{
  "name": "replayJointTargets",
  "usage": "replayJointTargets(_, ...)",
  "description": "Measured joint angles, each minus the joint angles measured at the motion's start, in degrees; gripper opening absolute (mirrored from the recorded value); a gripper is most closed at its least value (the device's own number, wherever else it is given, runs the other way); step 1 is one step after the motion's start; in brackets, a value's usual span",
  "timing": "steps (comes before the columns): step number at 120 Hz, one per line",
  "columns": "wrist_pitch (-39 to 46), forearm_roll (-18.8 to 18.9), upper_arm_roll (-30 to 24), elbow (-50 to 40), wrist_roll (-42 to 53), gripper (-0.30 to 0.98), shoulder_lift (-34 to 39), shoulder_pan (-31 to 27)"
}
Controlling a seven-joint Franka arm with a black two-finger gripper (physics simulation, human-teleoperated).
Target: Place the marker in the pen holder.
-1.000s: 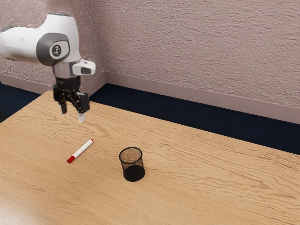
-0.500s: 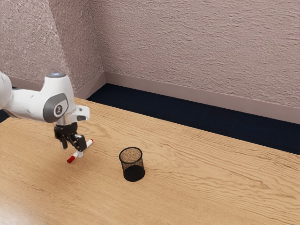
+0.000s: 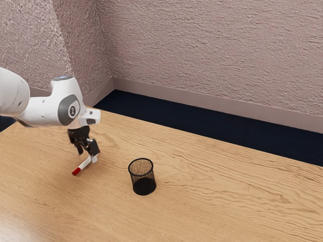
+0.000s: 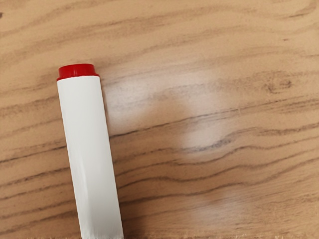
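Over the table [image 3: 217, 196], the white arm [image 3: 43, 111] is shifting toward the exterior view's right. The black gripper [image 3: 87, 155] is keeping its fingers apart, gripping nothing. The pen holder [image 3: 144, 187] is standing upright, nearby. The marker [image 3: 84, 165] is still lying below the hand, probably awaiting the grasp.

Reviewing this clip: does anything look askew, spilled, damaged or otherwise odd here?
Nothing stands out. The marker lies on the table, its visible surface unmarked; the pen holder stands upright beyond it, its mesh apparently undented. The pincer is down at the marker. I see no spill.
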State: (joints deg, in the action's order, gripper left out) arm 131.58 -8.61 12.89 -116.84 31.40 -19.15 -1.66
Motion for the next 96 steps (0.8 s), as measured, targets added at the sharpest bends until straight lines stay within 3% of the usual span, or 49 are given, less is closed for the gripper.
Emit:
replayJointTargets(34, -5.91, -0.23, 0.02, 1.83, 4.56, 0.66, -2.08, 0.26)
replayJointTargets(96, -7.29, -0.43, 0.02, 5.6, 9.1, 0.66, -5.63, -0.04)
